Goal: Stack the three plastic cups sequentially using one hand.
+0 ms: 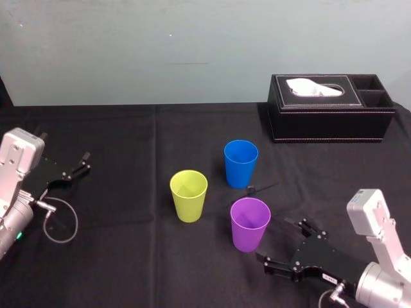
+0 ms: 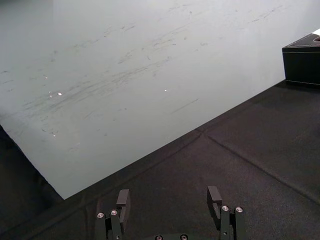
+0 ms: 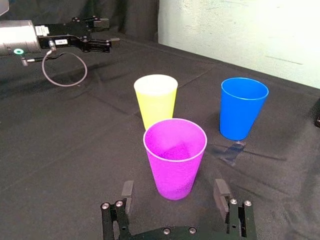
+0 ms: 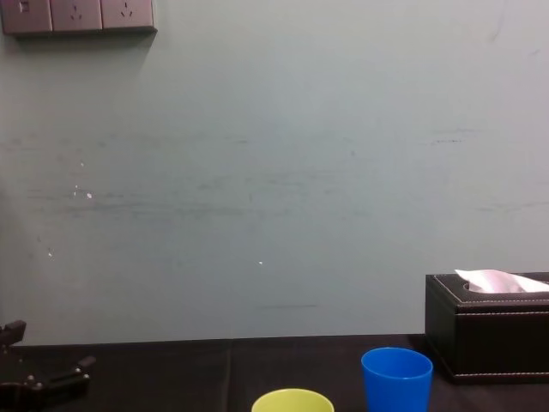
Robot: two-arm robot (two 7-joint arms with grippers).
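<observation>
Head view puts your right gripper [image 1: 275,240] closest to you, low over the black-clothed tabletop [image 1: 128,263] near its near right corner. Its slim black fingers [image 1: 302,226] are spread wide and hold nothing. The purple cup [image 1: 250,223] stands upright at the mouth of that gripper, right of the middle of the tabletop and toward the near edge. In the right wrist view you can see the cup's foot lined up with the gap between the two fingers, with cloth showing on either side, so nothing touches it.

Just beyond and to the left stands the yellow-green cup [image 1: 189,195], upright, mouth up, apart from the purple one. Farther back, and right of the yellow-green cup, stands the blue cup [image 1: 241,163], also upright and on its own. A small dark scrap [image 1: 252,189] lies on the cloth between the blue and purple cups. All three cups are empty and none sits inside another.

Your left gripper [image 1: 85,162] is parked by the left edge of the tabletop, well apart from the cups. Its fingers are parted and empty, as the left wrist view confirms.

Farthest off, a black tissue box [image 1: 331,119] with a white tissue poking up sits at the far right corner, against the pale wall.
</observation>
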